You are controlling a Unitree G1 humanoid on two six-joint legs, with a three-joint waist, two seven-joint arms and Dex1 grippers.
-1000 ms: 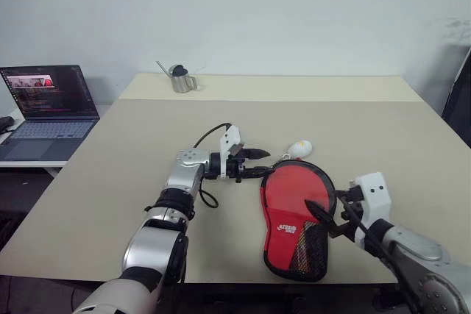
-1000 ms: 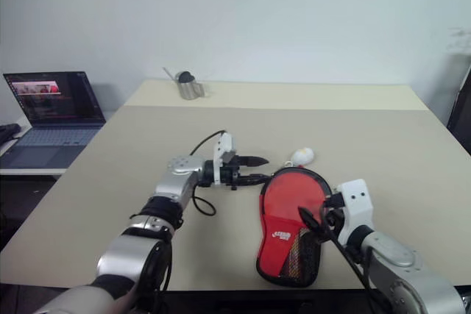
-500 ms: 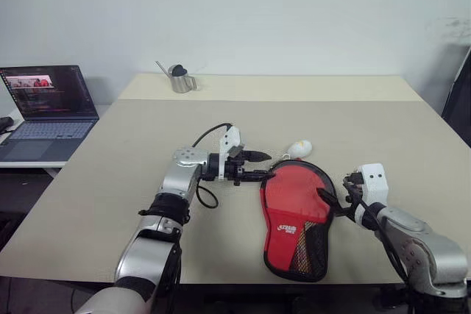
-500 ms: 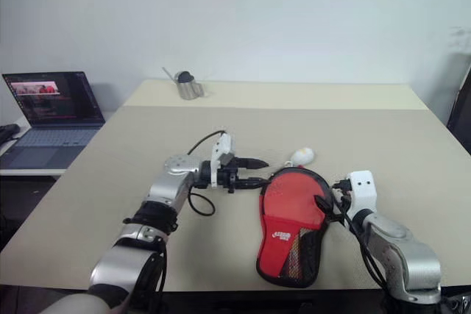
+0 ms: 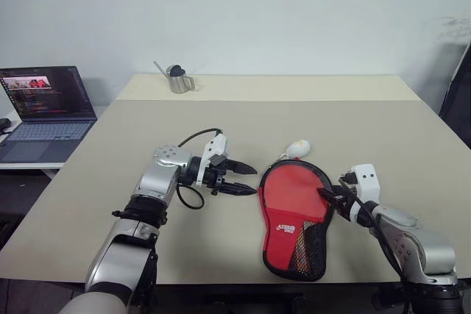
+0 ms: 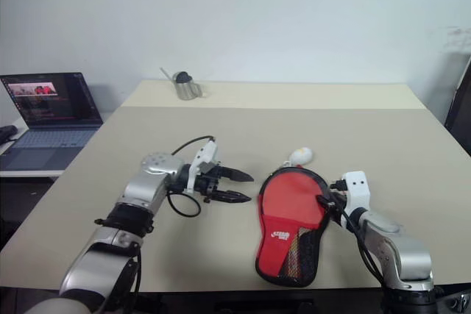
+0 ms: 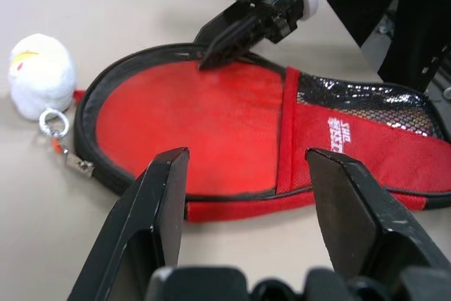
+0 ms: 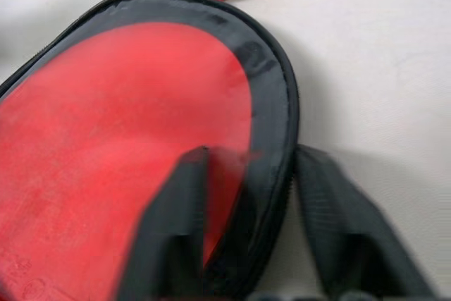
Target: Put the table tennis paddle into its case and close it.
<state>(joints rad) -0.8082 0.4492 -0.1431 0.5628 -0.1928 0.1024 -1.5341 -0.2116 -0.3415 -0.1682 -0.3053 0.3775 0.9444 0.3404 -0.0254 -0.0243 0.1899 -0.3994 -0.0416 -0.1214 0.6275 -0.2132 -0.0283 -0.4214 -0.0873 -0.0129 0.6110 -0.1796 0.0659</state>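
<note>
Right gripper (image 5: 329,200) is at the case (image 5: 294,215), on the black rim of its round end. In the right wrist view one finger lies on the red top and the other outside the rim, on the table (image 5: 331,123); the jaws stand partly closed across the rim, and whether they already pinch it I cannot tell.

From this gripper the case spreads to its left. Its long axis runs from the round far end, where a white plush charm (image 5: 298,148) hangs on the zip, back toward the robot to the mesh pocket.

Left gripper (image 5: 246,179) is on the other side of the case, near it but apart, pointing at it, jaws about half open and empty.

I judge the right arm the nearer one. I cannot see the paddle; probably it is inside the case.
</note>
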